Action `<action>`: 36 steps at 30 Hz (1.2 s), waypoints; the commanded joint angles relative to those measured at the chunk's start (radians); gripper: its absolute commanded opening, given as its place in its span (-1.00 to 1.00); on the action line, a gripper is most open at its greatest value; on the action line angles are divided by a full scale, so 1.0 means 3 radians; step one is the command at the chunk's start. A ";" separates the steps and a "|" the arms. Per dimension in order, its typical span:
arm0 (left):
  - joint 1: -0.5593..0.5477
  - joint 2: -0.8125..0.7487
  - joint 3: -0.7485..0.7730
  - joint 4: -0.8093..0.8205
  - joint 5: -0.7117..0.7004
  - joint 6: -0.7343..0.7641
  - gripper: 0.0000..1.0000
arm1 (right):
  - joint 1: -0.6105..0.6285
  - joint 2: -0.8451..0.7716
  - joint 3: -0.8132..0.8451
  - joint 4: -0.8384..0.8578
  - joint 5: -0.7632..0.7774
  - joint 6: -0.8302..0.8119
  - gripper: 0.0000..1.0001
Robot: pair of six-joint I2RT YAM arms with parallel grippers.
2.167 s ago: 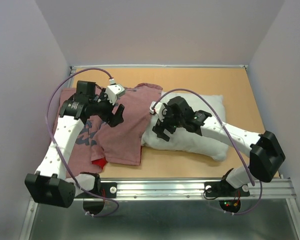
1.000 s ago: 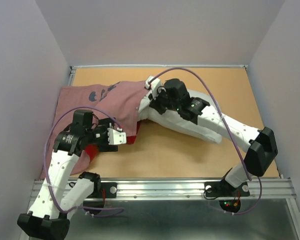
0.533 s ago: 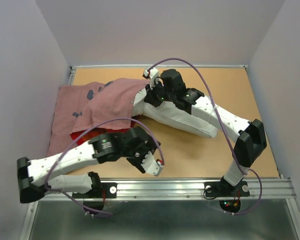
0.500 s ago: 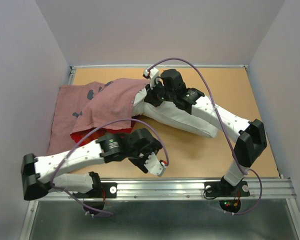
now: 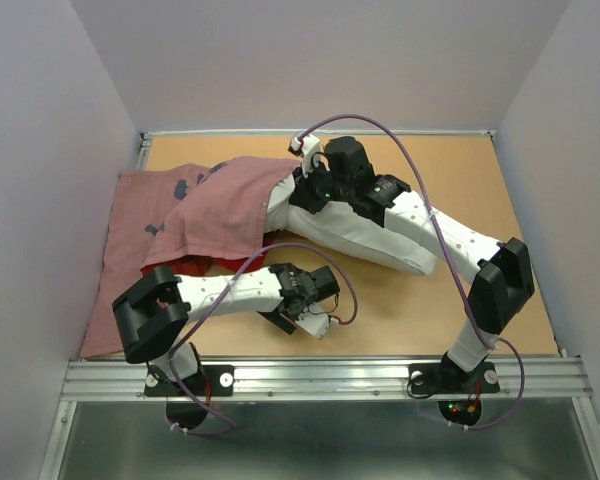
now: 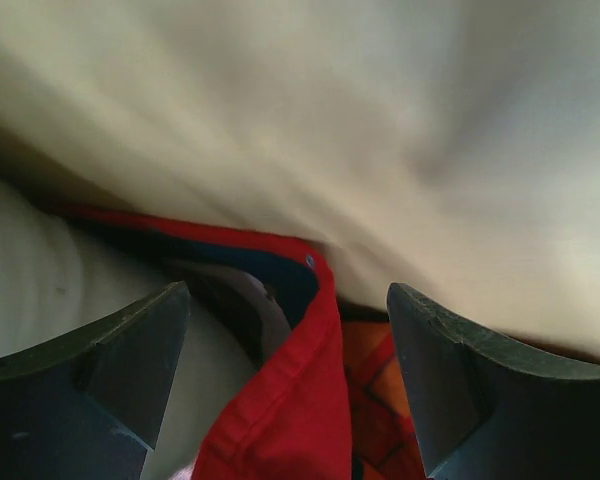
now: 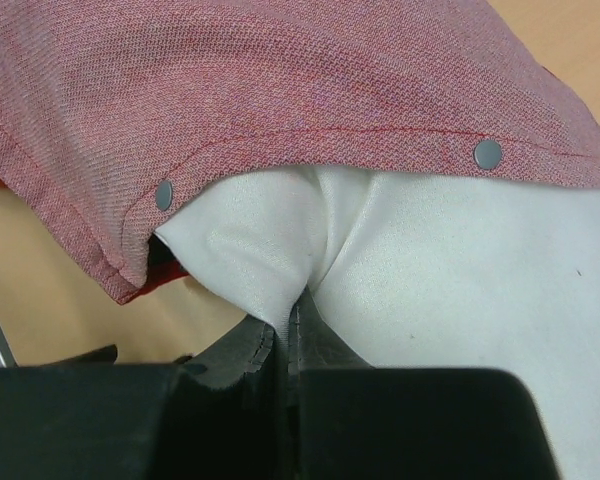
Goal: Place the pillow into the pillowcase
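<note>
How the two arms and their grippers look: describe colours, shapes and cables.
Both arms are white links dotted with small holes, with black joint housings, as on the left arm. A thin purple cable runs along each, here over the right arm. The left gripper has dark wedge-shaped fingers; the right gripper has black ones.

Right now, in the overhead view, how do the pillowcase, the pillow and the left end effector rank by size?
1. Pillowcase: largest.
2. Pillow: smaller as seen, but one end is tucked in the pillowcase and the right arm covers part, so its true size is unsure.
3. Left end effector: clearly smallest.
</note>
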State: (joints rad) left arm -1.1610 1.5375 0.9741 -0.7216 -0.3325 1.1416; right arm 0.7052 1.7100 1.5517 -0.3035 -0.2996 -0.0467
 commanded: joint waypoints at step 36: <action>-0.0072 -0.0421 -0.0004 0.1960 0.1041 0.0710 -1.00 | -0.0259 0.0446 -0.0308 0.0290 -0.1970 0.1055 -0.99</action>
State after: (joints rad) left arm -1.1641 1.4864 1.0580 -0.3485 -0.1143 1.3361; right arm 0.6102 1.8023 1.5768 -0.2913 -0.6983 0.1822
